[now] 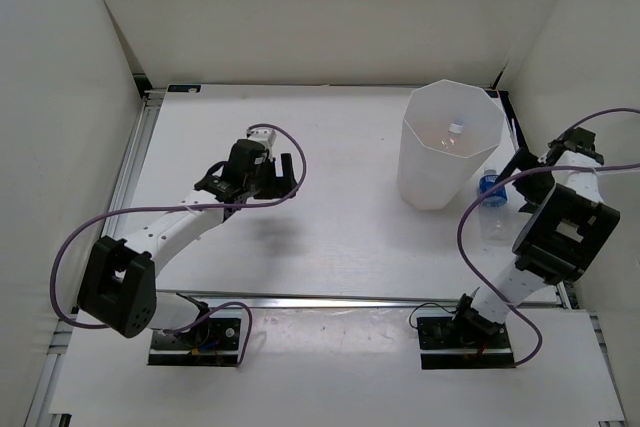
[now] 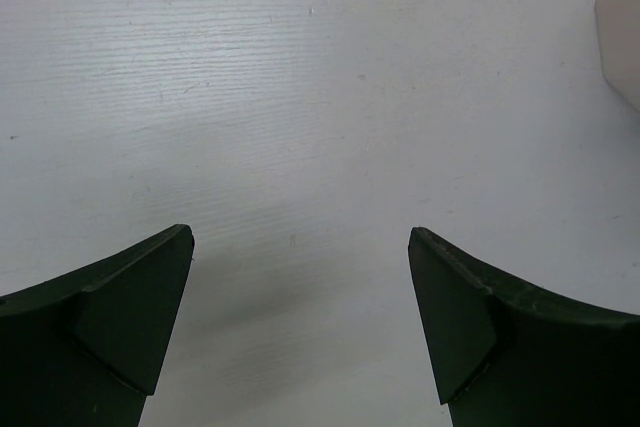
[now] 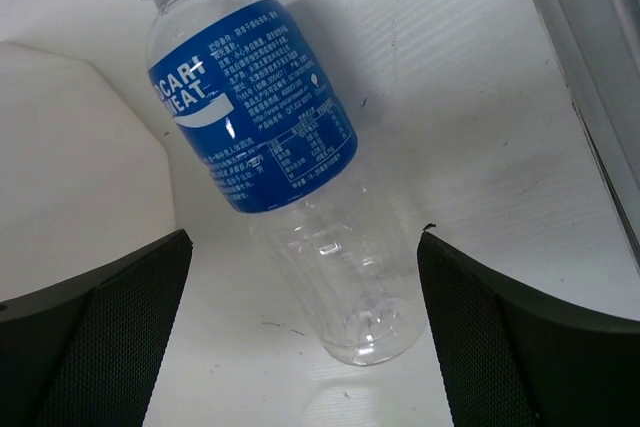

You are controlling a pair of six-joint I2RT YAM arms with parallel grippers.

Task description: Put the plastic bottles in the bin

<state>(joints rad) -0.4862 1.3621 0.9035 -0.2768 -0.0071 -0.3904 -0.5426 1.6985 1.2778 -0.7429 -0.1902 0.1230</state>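
Note:
The bin (image 1: 425, 182) stands at the back right, tall, white and translucent. Inside it I see a clear bottle with a white cap (image 1: 455, 130); the rest of its contents are too faint to tell. A clear bottle with a blue label (image 1: 490, 187) lies on the table just right of the bin. In the right wrist view this bottle (image 3: 260, 117) lies beyond my open fingers, base toward the camera, untouched. My right gripper (image 1: 516, 185) (image 3: 303, 239) is open above it. My left gripper (image 1: 290, 177) (image 2: 300, 237) is open and empty over bare table at centre left.
The bin's wall (image 3: 60, 157) is close on the left of the blue-label bottle. A metal rail (image 3: 590, 57) runs along the table's right edge. White enclosure walls stand on three sides. The bin's corner (image 2: 625, 27) shows at the left wrist view's top right.

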